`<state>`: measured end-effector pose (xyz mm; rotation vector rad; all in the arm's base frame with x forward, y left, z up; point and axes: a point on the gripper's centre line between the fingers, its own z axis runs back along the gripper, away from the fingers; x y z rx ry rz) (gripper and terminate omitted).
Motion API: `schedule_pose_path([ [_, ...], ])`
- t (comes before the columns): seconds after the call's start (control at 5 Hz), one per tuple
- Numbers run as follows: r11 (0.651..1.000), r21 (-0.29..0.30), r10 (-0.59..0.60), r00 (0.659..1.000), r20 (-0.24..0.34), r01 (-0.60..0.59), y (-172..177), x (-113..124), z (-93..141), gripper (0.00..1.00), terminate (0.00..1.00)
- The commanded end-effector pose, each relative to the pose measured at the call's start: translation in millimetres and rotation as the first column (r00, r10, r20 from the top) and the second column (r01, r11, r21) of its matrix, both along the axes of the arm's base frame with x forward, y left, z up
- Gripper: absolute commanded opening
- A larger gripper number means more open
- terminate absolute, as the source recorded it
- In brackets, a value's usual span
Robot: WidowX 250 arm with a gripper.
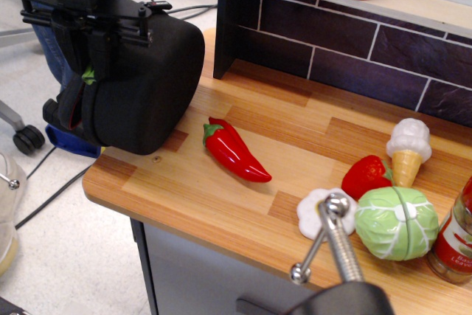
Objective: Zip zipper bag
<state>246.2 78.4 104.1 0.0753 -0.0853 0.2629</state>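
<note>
The zipper bag [147, 86] is a large black rounded case standing on its edge at the counter's far left corner. Its zipper edge faces left, and a strip of red lining [71, 108] shows in the open gap. My gripper [92, 64] hangs from above over that zipper edge. Its black fingers [102, 53] are drawn together around the lime-green pull tab [88, 76], and only a sliver of the tab shows below them.
A red toy pepper [234, 151] lies right of the bag on the wooden counter [221, 204]. A strawberry [366, 175], an ice cream cone [408, 149], a green cabbage [396, 222] and a bottle [456, 237] are at the right. A dark tiled back wall [346, 49] with a shelf stands behind. A metal handle [332, 245] is in the foreground.
</note>
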Motion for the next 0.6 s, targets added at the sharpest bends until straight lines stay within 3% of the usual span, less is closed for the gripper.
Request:
schedule_pose_path([
  [0.0, 0.997, 0.022, -0.073, 0.996, -0.045, 0.074, 21, -17, -2, 0.00, 0.00],
  [0.4, 0.990, 0.023, -0.134, 0.982, -0.130, 0.138, 30, -55, -30, 0.00, 0.00],
])
